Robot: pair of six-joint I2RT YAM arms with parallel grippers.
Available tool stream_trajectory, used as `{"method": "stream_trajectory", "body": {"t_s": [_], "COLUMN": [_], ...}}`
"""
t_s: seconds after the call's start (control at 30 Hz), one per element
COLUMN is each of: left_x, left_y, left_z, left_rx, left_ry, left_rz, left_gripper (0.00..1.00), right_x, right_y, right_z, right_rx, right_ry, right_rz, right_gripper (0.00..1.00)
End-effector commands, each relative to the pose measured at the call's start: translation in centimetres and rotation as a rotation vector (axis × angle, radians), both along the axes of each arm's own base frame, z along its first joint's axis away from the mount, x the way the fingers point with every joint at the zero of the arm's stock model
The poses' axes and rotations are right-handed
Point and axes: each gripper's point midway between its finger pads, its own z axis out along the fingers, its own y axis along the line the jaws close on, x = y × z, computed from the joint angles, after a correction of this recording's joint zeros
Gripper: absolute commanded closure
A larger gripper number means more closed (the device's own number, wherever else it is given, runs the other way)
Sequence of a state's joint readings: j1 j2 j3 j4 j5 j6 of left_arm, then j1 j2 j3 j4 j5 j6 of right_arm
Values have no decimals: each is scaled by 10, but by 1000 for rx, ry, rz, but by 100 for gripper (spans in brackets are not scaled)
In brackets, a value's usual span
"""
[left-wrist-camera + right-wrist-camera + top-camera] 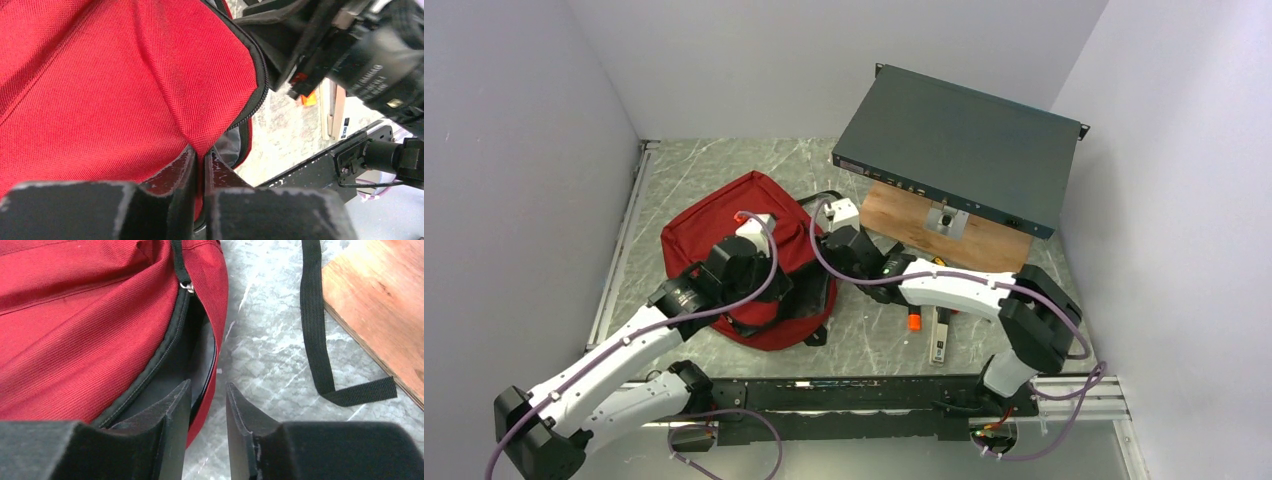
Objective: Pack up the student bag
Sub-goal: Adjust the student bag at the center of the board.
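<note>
Top external view checked first. Found the student bag (pixel 714 215) lying flat on the table (pixel 724 165), left of centre, with both arms reaching onto it. Noted a dark teal box (pixel 959 145) propped aslant over a wooden board (pixel 894 215) at rear right, apart from the bag. Noted also an orange item (pixel 914 321) and a pale flat item (pixel 939 338) on the table just beneath the right arm; unable to identify either.

Left wrist view: found the left gripper (pixel 200 165) closed to a sliver on a fold of red fabric beside the black zip edge. Right wrist view: found the right gripper (pixel 207 395) with jaws apart, straddling the lower lip of the zip opening, one finger at the mouth against the dark lining, nothing clamped. Recorded the zip pull (pixel 187 286) at the far end of the gap and a loose black strap (pixel 315 330) on the table beside the bag.

Judged as the opening step: pinching the top panel and preparing to spread the mouth; no contents seen inside. Next move, as assessed: close the right on the lip, draw the two edges apart without dragging the bag, then fetch an item. Flagged risk of soft fabric slipping from the pinch.
</note>
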State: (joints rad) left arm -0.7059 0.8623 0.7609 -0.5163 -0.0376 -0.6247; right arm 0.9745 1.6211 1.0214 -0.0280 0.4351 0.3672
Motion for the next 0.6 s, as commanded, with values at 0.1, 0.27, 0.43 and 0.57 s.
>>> {"method": "stream_trajectory", "body": {"t_s": [0.1,0.27,0.43,0.57], "left_x": [-3,-17,-38,-56], "left_y": [-4,37,91,131], "left_z": [25,38,64,93], "left_rx": [-61,31,110,123], "left_ry": [-94,-130,-167,-211], "left_rz": [-55,29,152,270], "left_gripper": [45,7,0,0], "right_x": [-31,-59,-90,-112], "right_y": [-9,-10,6,36], "right_z": [30,49,72,89], "right_rx": [113,170,235,259], "right_ry": [18,11,-2,-26], "right_rz": [95,190,289,363], "right_gripper": [60,54,49,45]}}
